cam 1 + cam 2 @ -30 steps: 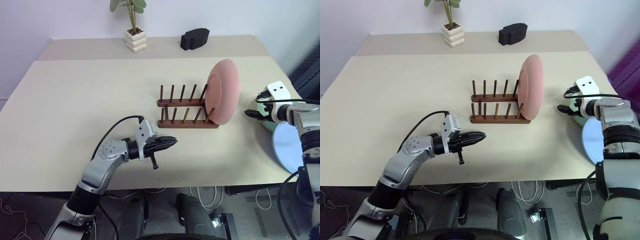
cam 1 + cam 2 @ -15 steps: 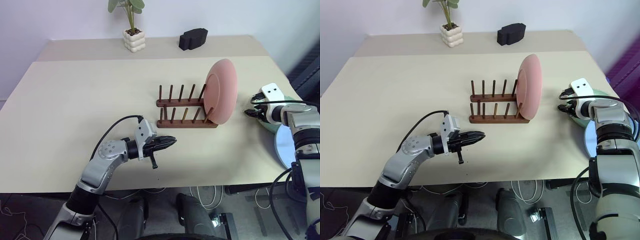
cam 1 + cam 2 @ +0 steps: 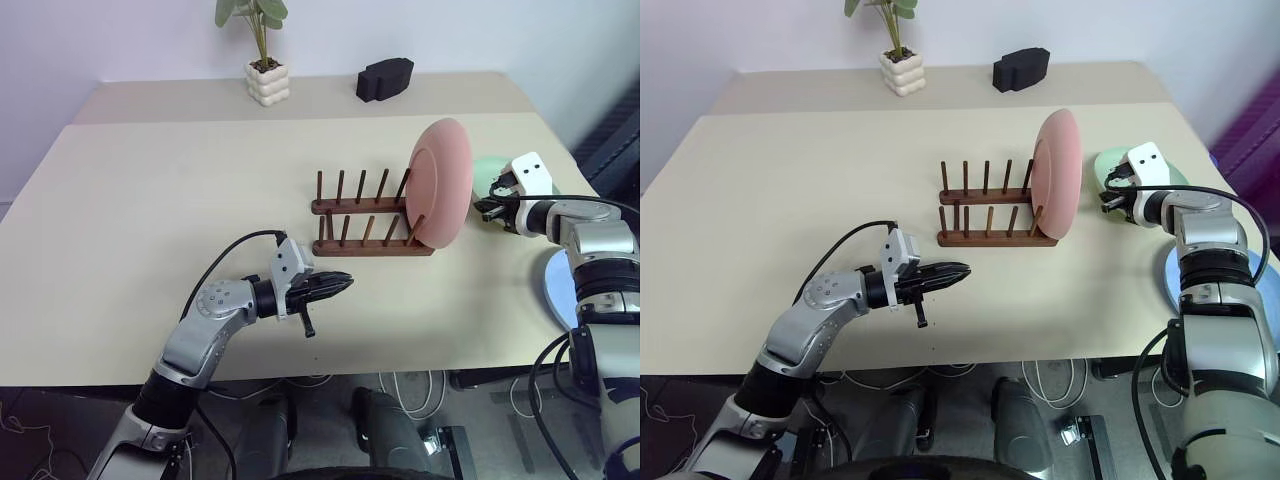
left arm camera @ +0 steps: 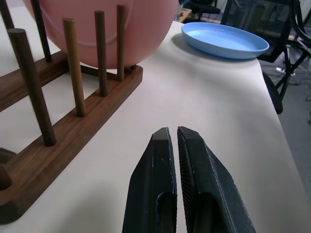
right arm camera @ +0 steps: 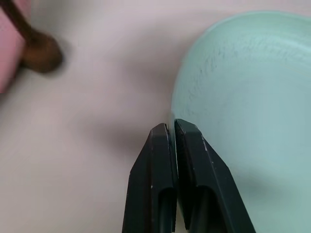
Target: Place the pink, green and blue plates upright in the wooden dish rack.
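Observation:
The pink plate (image 3: 442, 183) stands upright in the right end slot of the wooden dish rack (image 3: 365, 246). The green plate (image 3: 488, 171) lies just right of it. My right gripper (image 3: 483, 208) is at the green plate's near-left rim, and the right wrist view shows its jaws shut with the rim edge (image 5: 173, 104) running in between the fingertips. The blue plate (image 4: 224, 41) lies flat by the table's right edge, behind my right arm. My left gripper (image 3: 345, 283) hovers shut and empty over the table in front of the rack.
A potted plant (image 3: 268, 75) and a black blocky object (image 3: 385, 77) stand at the table's far side. The rack's four left slots hold nothing. Bare tabletop (image 3: 150, 200) stretches left of the rack.
My right gripper has shut and moved left toward the rack, and the green plate now shows beyond it. The left arm has stayed still.

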Motion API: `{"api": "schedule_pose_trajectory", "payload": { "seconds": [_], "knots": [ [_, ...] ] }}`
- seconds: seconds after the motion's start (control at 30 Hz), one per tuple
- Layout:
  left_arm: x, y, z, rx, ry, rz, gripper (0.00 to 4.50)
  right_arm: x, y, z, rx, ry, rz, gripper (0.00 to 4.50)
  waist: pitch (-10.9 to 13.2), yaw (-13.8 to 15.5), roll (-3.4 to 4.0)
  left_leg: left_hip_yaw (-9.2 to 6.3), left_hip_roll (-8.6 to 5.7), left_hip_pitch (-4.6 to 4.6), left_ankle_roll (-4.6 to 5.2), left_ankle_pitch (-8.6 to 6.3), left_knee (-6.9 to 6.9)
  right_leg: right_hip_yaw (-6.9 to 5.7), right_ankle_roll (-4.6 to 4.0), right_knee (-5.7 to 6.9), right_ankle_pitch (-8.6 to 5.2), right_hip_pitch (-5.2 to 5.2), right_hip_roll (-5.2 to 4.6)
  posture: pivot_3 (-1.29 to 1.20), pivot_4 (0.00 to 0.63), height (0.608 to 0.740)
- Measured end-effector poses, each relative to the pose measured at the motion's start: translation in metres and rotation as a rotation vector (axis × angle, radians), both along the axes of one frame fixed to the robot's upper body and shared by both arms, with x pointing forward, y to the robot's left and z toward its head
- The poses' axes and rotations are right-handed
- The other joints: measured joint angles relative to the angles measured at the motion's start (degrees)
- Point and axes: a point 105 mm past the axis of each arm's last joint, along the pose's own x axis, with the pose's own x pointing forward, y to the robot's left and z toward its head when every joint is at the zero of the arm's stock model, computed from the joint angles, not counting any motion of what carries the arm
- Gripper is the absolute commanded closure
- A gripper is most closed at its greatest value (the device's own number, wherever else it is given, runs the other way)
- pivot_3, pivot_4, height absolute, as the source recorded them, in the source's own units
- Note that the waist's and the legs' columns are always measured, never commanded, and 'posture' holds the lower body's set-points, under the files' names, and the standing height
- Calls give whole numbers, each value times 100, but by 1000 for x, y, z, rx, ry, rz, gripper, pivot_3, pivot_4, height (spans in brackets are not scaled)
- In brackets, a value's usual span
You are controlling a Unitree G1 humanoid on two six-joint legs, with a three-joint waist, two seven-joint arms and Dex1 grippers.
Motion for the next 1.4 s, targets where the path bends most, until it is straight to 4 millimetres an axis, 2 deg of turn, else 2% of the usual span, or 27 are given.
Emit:
{"api": "schedule_pose_trajectory", "payload": {
  "seconds": [0.13, 0.37, 0.7, 0.77, 0.83, 0.93, 1.1, 1.17, 1.3, 1.4],
  "knots": [
    [0, 0, 0, 0, 0, 0, 4297, 2, 1, 10, 9, -74, -7, 4439, 0, 21, 0, 0, -1, -2, 0, 0, 2, 0, 0, -1, 0, 0, -2, 0, 150, 738],
    [0, 0, 0, 0, 0, -2, 4297, 6, -11, 38, 64, -257, -90, 4439, 0, 15, 0, 0, -1, -2, 0, 0, 0, 0, -2, 0, -1, 0, -2, 0, 150, 738],
    [0, -1, 1, -2, -3, -3, 4297, 5, -11, 74, 85, -431, -92, 4439, 1, 13, 3, 0, 0, -1, 0, 0, -1, 1, 0, 0, 0, 0, -2, 0, 150, 738],
    [1, -1, 1, -2, -3, -3, 4297, 3, -11, 94, 94, -516, -96, 4439, 3, 15, 6, 0, 0, -2, 0, 0, -1, 1, 0, 0, 0, -1, -2, 0, 150, 738],
    [1, -1, 1, -2, -3, -3, 4297, -1, -5, 123, 102, -627, -73, 4439, 3, 5, 7, 0, 1, -2, 0, 0, -1, 1, 0, 0, 0, -2, -2, 0, 150, 738],
    [1, -2, 2, -7, -4, -3, 4297, -18, 14, 175, 127, -806, 21, 4439, 3, 9, 8, -3, 4, 0, 0, 0, -5, -1, 1, 2, 0, -3, 1, 0, 150, 738],
    [1, -3, 2, -11, -4, -2, 4297, -55, 69, 219, 186, -949, 297, 4439, 3, 18, 8, -6, 9, 0, 0, 0, -4, -1, 1, 4, 0, -3, 1, 0, 150, 738],
    [1, -2, 2, -11, -4, 0, 4297, -73, 94, 223, 235, -948, 429, 4439, 3, 24, 7, -7, 14, -1, 0, 0, -3, -1, 1, 4, 0, -3, 0, 0, 150, 738],
    [3, -1, 3, -16, -10, 17, 4297, -108, 146, 213, 439, -836, 699, 4439, 2, 28, 7, -12, 21, -2, 0, 0, 0, 0, -3, 6, -2, -3, -2, 0, 150, 738],
    [6, 4, 5, -19, -19, 40, 4297, -129, 170, 214, 638, -747, 818, 4439, 2, 27, 7, -15, 23, -1, 1, 0, -1, -1, -15, 7, -8, -3, -3, 0, 150, 738]
  ]
}}
